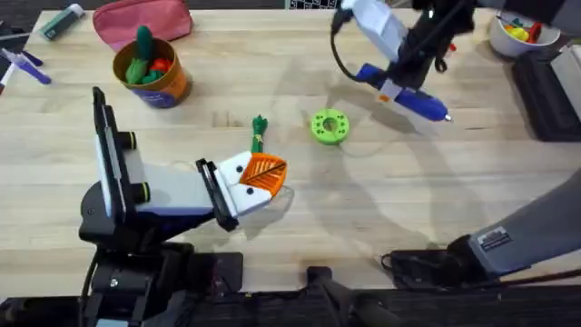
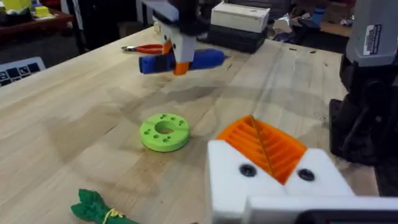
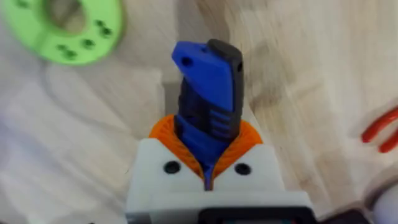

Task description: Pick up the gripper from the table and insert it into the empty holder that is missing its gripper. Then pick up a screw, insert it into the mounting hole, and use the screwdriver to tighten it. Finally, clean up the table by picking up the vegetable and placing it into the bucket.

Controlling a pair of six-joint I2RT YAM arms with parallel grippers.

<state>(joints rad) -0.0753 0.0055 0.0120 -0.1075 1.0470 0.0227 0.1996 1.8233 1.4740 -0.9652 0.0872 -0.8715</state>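
Your screwdriver (image 1: pixel 404 91) is off the wood at the far right of the table, lying roughly level with its thin bit toward the right, and your right gripper (image 1: pixel 388 89) has its white, orange-padded fingers clamped on the blue body; in the right wrist view the blue handle (image 3: pixel 207 93) stands out from between the two orange pads (image 3: pixel 166 134). Just left of it and slightly nearer lies the lime-green disc (image 1: pixel 329 125), flat on the table and apart from the tool. Left of the disc lies the vegetable (image 1: pixel 259 133), a small dark-green bundle with a yellowish band, resting on the wood just beyond your left gripper (image 1: pixel 259 177). That gripper sits near the middle-left of the table with its orange ribbed pad (image 2: pixel 264 146) facing up; whether its fingers are apart or together you cannot tell. The bucket (image 1: pixel 156 73) stands well away at the far left, upright, with green and red toys inside, and a pink pouch (image 1: pixel 145 20) lies just behind it. Red-handled pliers (image 2: pixel 146 48) rest on the wood beyond the screwdriver, and a white bowl (image 1: pixel 517 36) holding colored toys sits at the far right corner.
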